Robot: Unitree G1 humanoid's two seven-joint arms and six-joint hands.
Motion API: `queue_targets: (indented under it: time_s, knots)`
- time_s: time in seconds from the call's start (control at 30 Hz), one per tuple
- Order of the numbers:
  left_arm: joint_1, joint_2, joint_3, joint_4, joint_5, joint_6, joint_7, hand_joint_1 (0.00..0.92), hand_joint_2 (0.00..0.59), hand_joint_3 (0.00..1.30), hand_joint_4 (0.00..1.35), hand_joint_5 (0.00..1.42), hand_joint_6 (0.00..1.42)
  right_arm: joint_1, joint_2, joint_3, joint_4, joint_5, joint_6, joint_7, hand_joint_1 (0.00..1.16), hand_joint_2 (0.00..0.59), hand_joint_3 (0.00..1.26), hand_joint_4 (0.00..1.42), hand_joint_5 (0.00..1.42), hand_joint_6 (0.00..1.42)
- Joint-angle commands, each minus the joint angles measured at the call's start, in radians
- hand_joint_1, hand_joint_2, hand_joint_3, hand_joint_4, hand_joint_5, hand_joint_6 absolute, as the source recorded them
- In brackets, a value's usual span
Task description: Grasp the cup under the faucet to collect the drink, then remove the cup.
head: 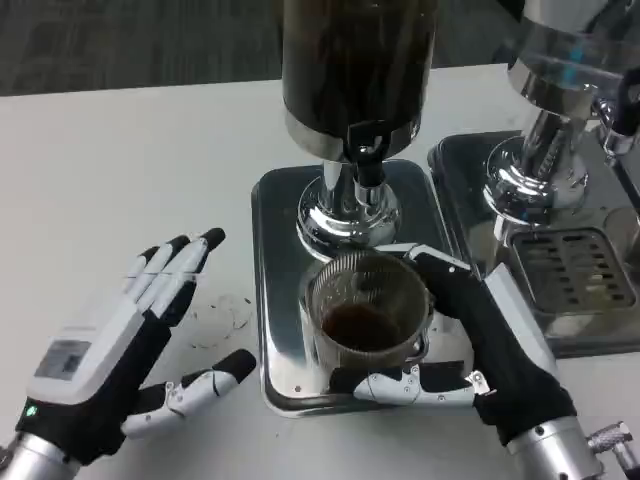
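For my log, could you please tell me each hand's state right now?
Left hand: open, holding nothing.
Right hand: holding the cup.

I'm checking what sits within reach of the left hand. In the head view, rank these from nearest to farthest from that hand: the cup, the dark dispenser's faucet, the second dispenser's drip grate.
From the left hand, low on the left:
1. Cup, centre, on the near tray and held by the right hand.
2. Faucet, above and behind the cup.
3. Drip grate, far right.
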Motion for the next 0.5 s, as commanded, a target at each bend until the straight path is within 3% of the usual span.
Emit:
queue_targets:
  time_s: [0.03, 0.23, 0.5]
  knots:
    - [0.069, 0.055, -0.003, -0.082, 0.043, 0.020, -0.043, 0.000, 0.166, 0.00, 0.00, 0.00, 0.00, 0.025, -0.007, -0.003, -0.076, 0.035, 0.000, 0.028, 1.04, 0.114, 0.58, 0.68, 0.71, 0.84]
    - [0.152, 0.090, 0.014, -0.166, 0.080, 0.029, -0.036, 0.000, 0.167, 0.00, 0.00, 0.00, 0.00, 0.051, -0.023, 0.003, -0.151, 0.025, 0.009, 0.065, 1.04, 0.114, 0.58, 0.69, 0.71, 0.85]
    - [0.253, 0.093, 0.051, -0.229, 0.107, 0.046, -0.010, 0.000, 0.167, 0.00, 0.00, 0.00, 0.00, 0.063, -0.028, 0.013, -0.189, 0.044, 0.021, 0.104, 1.03, 0.113, 0.58, 0.69, 0.71, 0.85]
